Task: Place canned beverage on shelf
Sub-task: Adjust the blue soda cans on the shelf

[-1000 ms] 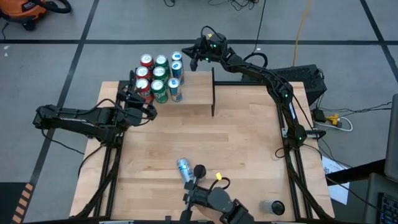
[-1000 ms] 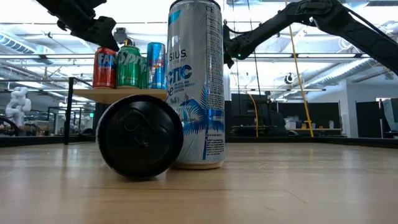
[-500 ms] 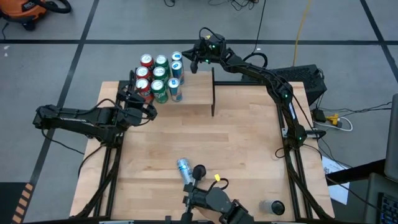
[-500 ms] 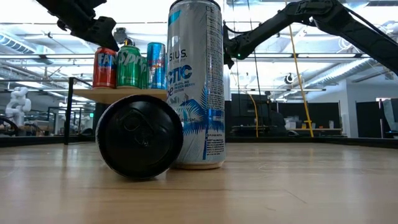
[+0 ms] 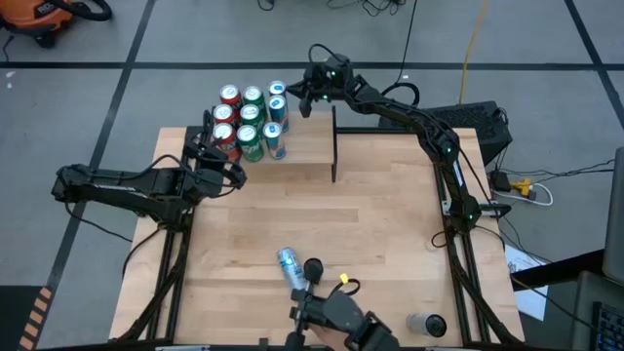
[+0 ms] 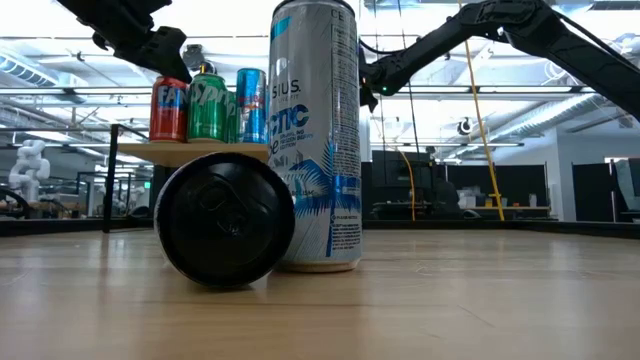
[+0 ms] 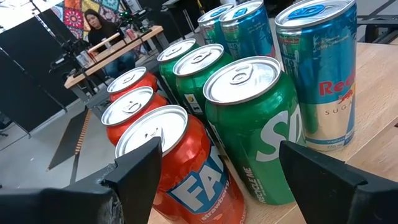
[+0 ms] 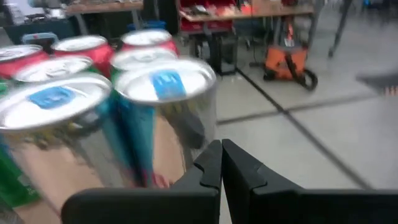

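The shelf (image 5: 304, 146) is a light-wood board with a black upright (image 5: 334, 146), standing at the table's far edge. Several cans (image 5: 250, 119), red, green and blue, stand on its left part, and they also show in the low view (image 6: 208, 104). My left gripper (image 5: 222, 156) is open at the cans' near-left side. In its wrist view (image 7: 221, 155) the red can (image 7: 180, 174) and the green can (image 7: 261, 130) stand just beyond its fingers. My right gripper (image 5: 304, 97) is shut and empty, just right of the far blue cans (image 8: 165, 99).
A tall white-and-blue can (image 5: 289, 263) stands near the table's near edge (image 6: 315, 130). A light-blue can (image 6: 222, 220) lies beside it with its dark end toward the low camera. A dark can (image 5: 426, 325) is at the near right. The shelf's right part is bare wood.
My right arm's wrist has shifted slightly down beside the blue cans, and its fingers have stayed shut. The cans have not moved.
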